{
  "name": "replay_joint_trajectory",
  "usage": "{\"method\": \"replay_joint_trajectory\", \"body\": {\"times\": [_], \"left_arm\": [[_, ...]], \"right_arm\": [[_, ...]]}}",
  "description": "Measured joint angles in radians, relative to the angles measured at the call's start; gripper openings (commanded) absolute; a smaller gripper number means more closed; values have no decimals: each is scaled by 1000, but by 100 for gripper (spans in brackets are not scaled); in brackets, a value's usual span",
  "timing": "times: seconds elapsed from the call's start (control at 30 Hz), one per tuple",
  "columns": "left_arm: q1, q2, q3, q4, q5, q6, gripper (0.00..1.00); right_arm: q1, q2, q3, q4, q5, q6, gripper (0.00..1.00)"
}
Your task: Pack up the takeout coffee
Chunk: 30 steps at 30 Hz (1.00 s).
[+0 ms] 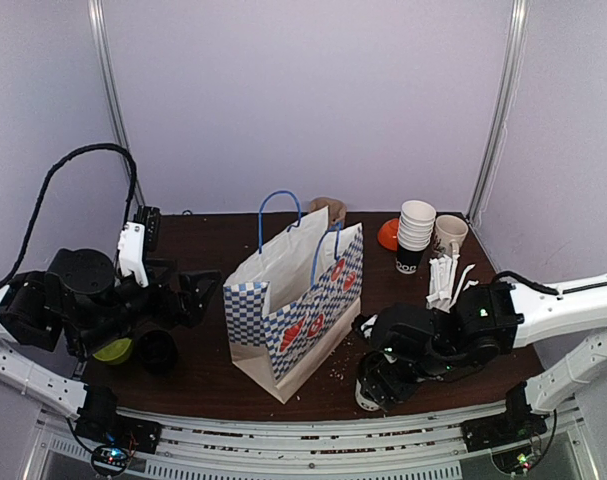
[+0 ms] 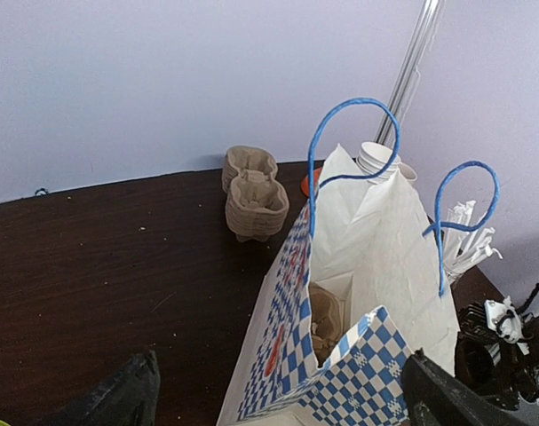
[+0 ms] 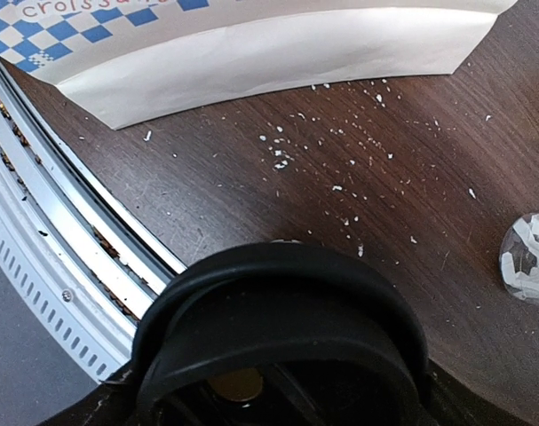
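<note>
Table (image 1: pixel 203 375) of dark brown wood carries everything, with a ribbed metal rail (image 3: pixel 38 177) along its near edge. Both black arms reach in low from the two sides.

The blue-and-white checked paper bag (image 1: pixel 298 310) with blue cord handles stands upright and open at the middle of the table. The left gripper (image 2: pixel 278 390) sits just to its left with its jaws spread as wide as they go. One dark finger shows at each lower corner of the left wrist view and nothing is held between them. Down inside the bag's mouth lies a brown moulded-pulp carrier tray (image 2: pixel 324 324).

A stack of white paper cups (image 1: pixel 416 228) stands at the far right of the table. A beige cup (image 1: pixel 450 235) is just beside it and an orange round object (image 1: pixel 387 235) is on its other side. A stack of brown moulded-pulp trays (image 2: pixel 251 195) sits at the back edge behind the bag. White wrapped straws (image 1: pixel 445 278) lie in front of the cups.

The small disposable cup with a dark round top (image 3: pixel 278 302) is outside the bag, on the table near the front edge, to the right of the bag's base. The right gripper (image 1: pixel 373 382) is down around it. The black lid fills the bottom of the right wrist view and hides the jaws, so I cannot tell whether they are pressing on the cup or standing clear of it.

White crumbs (image 3: pixel 340 151) are scattered on the wood between the cup and the bag.
</note>
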Motion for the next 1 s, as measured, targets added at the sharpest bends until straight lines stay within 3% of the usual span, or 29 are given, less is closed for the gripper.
{"method": "replay_joint_trajectory", "body": {"times": [0.43, 0.77, 1.0], "left_arm": [[18, 63, 0, 2, 22, 8, 98], [23, 108, 17, 2, 50, 27, 98], [23, 106, 17, 2, 53, 27, 98]], "right_arm": [[-6, -3, -78, 30, -9, 0, 100], [-6, -50, 7, -24, -19, -3, 100], [-6, -84, 47, -53, 16, -4, 90]]}}
